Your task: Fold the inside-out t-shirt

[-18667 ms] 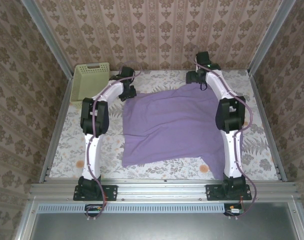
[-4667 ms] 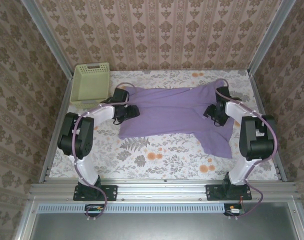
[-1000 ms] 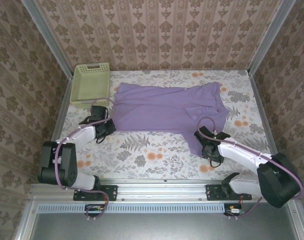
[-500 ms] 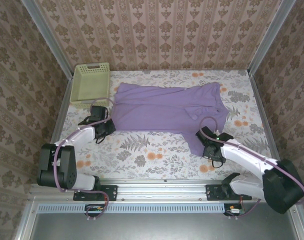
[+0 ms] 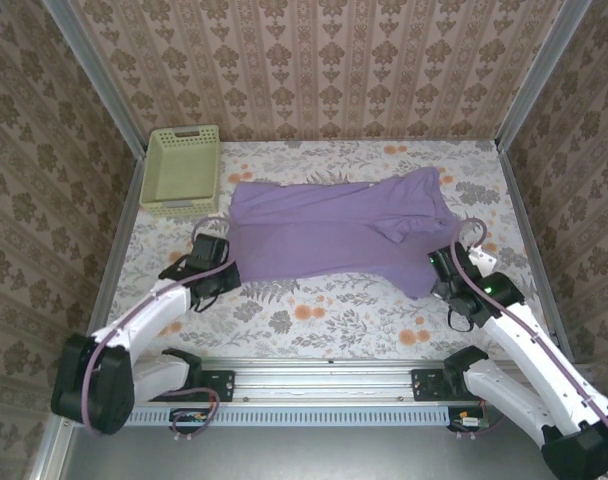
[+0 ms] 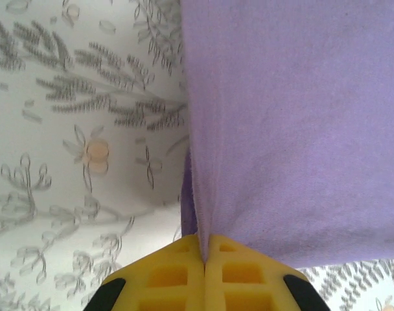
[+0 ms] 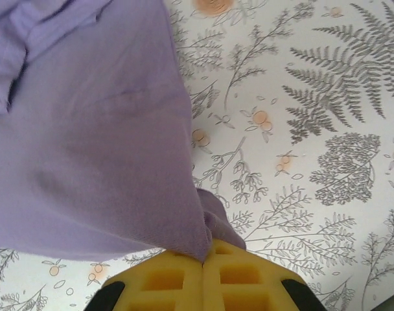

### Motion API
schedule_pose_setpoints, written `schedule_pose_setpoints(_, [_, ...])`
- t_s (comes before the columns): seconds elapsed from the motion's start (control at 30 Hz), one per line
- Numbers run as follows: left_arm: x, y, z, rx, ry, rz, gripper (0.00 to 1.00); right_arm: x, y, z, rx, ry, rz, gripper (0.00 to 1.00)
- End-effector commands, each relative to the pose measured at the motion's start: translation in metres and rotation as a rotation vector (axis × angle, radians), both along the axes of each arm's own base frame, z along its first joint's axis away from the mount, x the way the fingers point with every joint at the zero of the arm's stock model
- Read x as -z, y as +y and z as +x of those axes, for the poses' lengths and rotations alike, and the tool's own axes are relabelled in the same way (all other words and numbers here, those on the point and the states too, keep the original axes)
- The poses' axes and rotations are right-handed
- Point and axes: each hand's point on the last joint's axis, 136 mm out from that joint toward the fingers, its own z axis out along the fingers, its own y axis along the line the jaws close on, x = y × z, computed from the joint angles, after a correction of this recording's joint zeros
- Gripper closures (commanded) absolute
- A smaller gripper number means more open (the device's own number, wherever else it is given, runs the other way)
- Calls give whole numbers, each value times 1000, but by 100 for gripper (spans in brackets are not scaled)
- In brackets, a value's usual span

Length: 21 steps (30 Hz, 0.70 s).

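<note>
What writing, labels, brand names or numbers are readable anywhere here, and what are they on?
No text can be read in any view.
The lavender-purple cotton t-shirt is plain cloth where visible, with no print.
The pale green plastic basket bears no legible label.
The floral table cover and patterned wallpaper carry only ornament.

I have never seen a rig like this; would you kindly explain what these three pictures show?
These are two white robot arms bolted at the near edge of a table. One picture looks down from above; the other two come from a camera on each wrist. On the flowered table lies a purple t-shirt, with a pale green basket at the far left. The left claw and the right claw, both yellow-padded, are each shut on a near corner of the shirt.
</note>
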Motion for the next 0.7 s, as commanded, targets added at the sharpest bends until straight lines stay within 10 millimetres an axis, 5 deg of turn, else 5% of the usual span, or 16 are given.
schedule_pose_setpoints(0.0, [5, 10, -31, -73, 45, 8, 100, -23, -19, -7, 38, -35, -21, 100])
schedule_pose_setpoints(0.2, [-14, -4, -23, -98, -1, -91, 100, -47, -9, 19, -18, -93, 30, 100])
schedule_pose_setpoints(0.47, [-55, -26, 45, -81, -61, -93, 100, -66, 5, 96, -125, -88, -2, 100])
schedule_pose_setpoints(0.67, [-52, -16, 95, -135, -23, -75, 100, -82, -21, 147, -45, -162, -105, 100])
